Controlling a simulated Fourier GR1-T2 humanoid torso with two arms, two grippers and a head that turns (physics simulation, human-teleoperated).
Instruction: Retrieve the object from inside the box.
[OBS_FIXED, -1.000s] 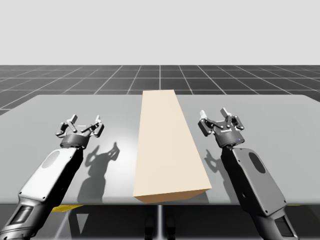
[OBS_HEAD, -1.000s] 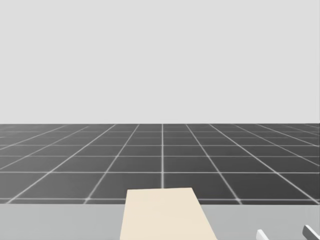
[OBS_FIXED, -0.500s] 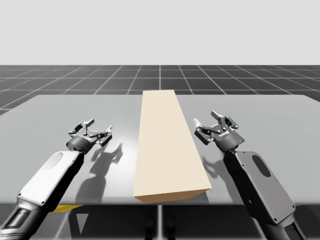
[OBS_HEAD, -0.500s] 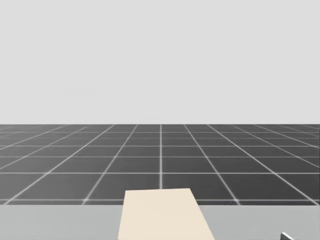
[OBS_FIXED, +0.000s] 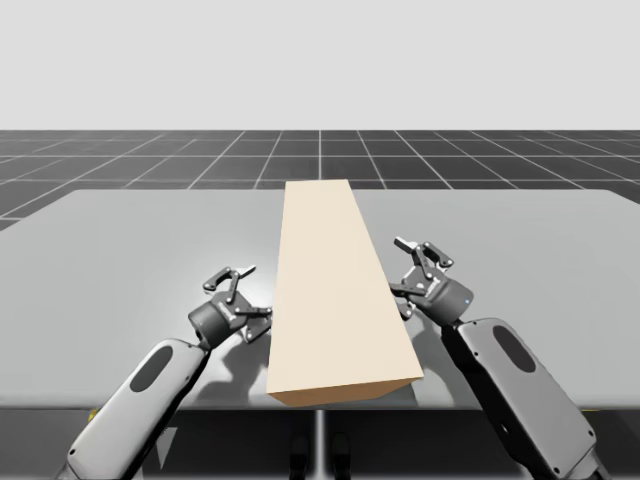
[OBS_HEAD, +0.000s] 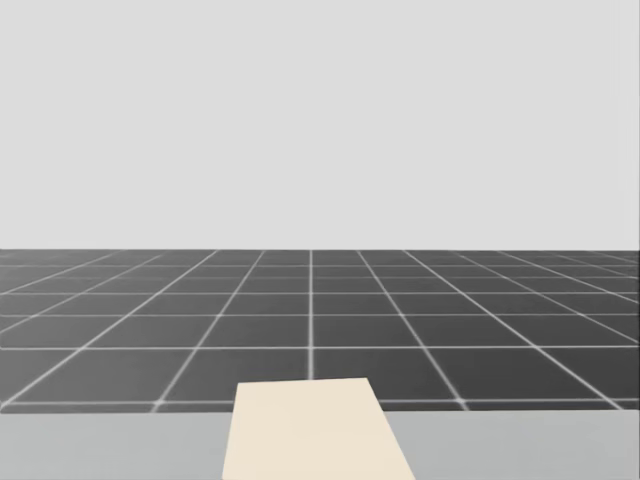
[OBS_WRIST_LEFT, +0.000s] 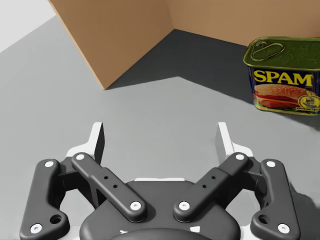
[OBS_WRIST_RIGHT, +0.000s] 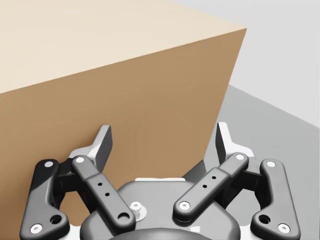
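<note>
Can: the green-topped rectangular can (OBS_WRIST_LEFT: 282, 75) stands upright inside the box (OBS_FIXED: 335, 290), which lies along the table's (OBS_FIXED: 120, 240) middle.
Left gripper (OBS_WRIST_LEFT: 160, 137): spread wide, empty; the can is ahead and off to one side. I judge this arm nearer.
Right gripper (OBS_WRIST_RIGHT: 162, 135): spread, empty, facing the box's outer wall.

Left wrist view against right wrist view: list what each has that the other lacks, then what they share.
Left wrist view's own: my open left hand and, ahead of it and off to one side, an upright dark-blue rectangular can with an olive-green lid, standing by the shaded inner walls of the tan cardboard box. Right wrist view's own: my open right hand, close to the box's closed brown outer wall and its pale top face. Shared: the box and the grey table.
</note>
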